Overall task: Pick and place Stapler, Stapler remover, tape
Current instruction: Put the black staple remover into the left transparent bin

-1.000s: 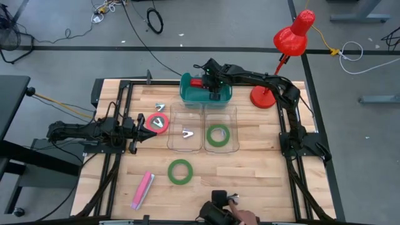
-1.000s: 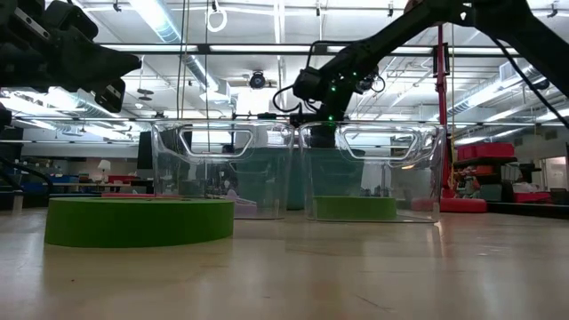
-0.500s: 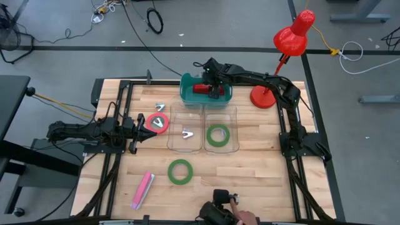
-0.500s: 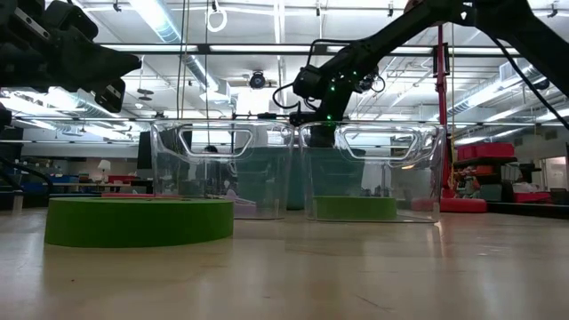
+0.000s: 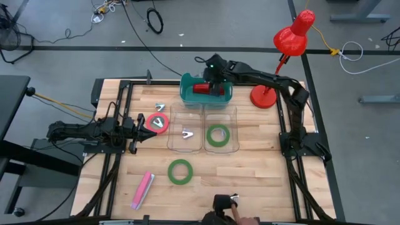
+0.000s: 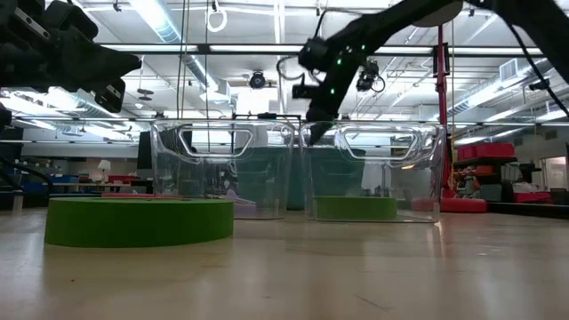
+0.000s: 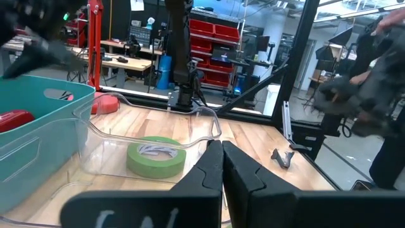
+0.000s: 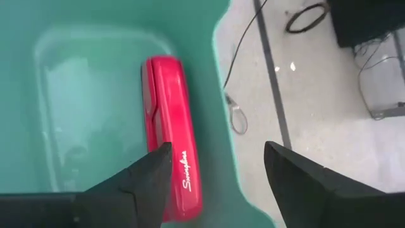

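Observation:
A red stapler (image 5: 203, 88) lies on its side on the floor of the teal bin (image 5: 187, 94) at the table's far side; it also shows in the right wrist view (image 8: 171, 133). My right gripper (image 5: 214, 80) hangs open and empty above it (image 8: 215, 171). One green tape roll (image 5: 218, 134) lies in the right clear bin (image 5: 232, 128), another (image 5: 180, 171) flat on the table. A red-pink tape roll (image 5: 158, 122) lies just in front of my left gripper (image 5: 142, 128), which is shut and empty. A staple remover (image 5: 187, 133) lies in the left clear bin.
A pink stapler (image 5: 142, 189) lies near the front left. More staple removers (image 5: 160, 107) lie inside and beyond the red-pink roll. A red desk lamp (image 5: 265, 97) stands at the far right. A person's hand (image 5: 240, 215) with a dark device is at the near edge.
The red stapler, a second ago up at my right gripper over the bin's middle, now lies flat on the bin's floor. My right gripper has risen clear above the bin. My left arm has kept still.

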Motion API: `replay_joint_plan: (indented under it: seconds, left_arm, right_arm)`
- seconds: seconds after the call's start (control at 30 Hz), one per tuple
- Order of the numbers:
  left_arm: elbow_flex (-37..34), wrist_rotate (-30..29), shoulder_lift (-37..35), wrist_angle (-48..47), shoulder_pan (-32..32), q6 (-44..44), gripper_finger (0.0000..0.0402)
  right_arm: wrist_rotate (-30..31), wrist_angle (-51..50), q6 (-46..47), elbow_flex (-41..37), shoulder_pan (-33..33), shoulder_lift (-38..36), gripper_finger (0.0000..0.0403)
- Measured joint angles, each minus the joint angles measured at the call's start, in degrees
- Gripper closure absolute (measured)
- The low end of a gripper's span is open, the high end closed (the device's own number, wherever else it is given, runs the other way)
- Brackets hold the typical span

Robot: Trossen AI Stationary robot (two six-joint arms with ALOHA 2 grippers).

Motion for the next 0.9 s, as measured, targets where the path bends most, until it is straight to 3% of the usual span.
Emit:
replay_joint_plan:
  seconds: [0.33, 0.9]
  left_arm:
    - [0.0, 0.0, 0.0, 0.0, 0.0, 0.0, 0.0399]
    - [0.0, 0.0, 0.0, 0.0, 0.0, 0.0, 0.0399]
  right_arm:
    - [-5.3, -1.5, 1.6, 0.0, 7.3, -7.5, 0.0153]
    - [-6.1, -3.0, 9.1, 0.0, 17.5, -8.7, 0.0153]
